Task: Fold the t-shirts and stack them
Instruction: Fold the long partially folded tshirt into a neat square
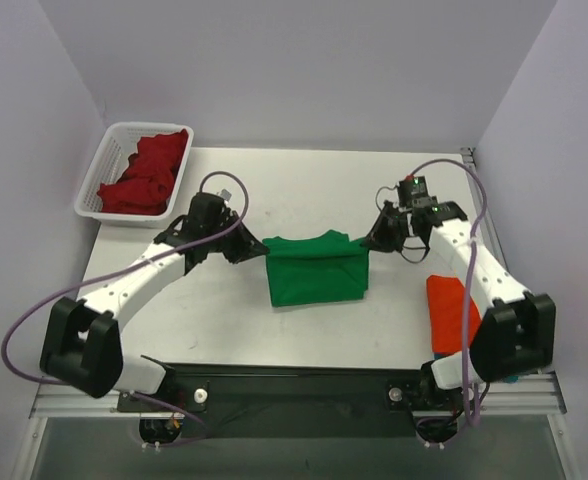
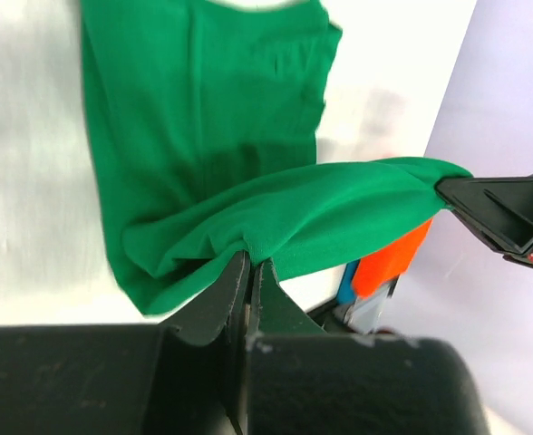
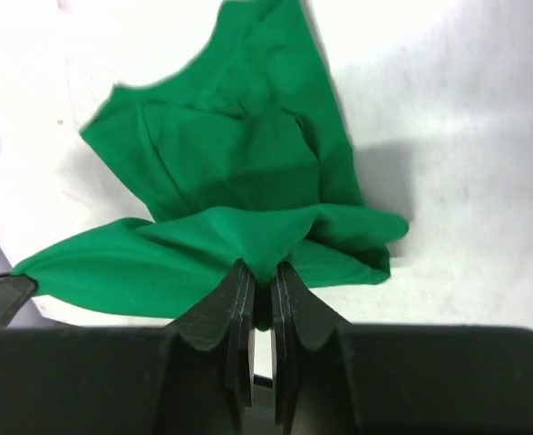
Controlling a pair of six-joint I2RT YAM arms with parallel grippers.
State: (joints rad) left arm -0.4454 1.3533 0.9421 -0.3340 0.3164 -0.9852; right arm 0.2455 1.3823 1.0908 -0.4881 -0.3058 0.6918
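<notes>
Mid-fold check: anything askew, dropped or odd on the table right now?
Nothing stands out. The left hand and right hand each pinch the green t-shirt mid-fold, the dark red cloth lies heaped in the basket, and the orange t-shirt lies folded.

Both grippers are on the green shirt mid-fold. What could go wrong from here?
1. The left gripper and right gripper each pinch only a thin bit of the green t-shirt; an edge could slip out.
2. The lifted edge is bunched between them, so the fold may land creased.
3. The orange t-shirt lies beside the right arm, which might drag it.
</notes>
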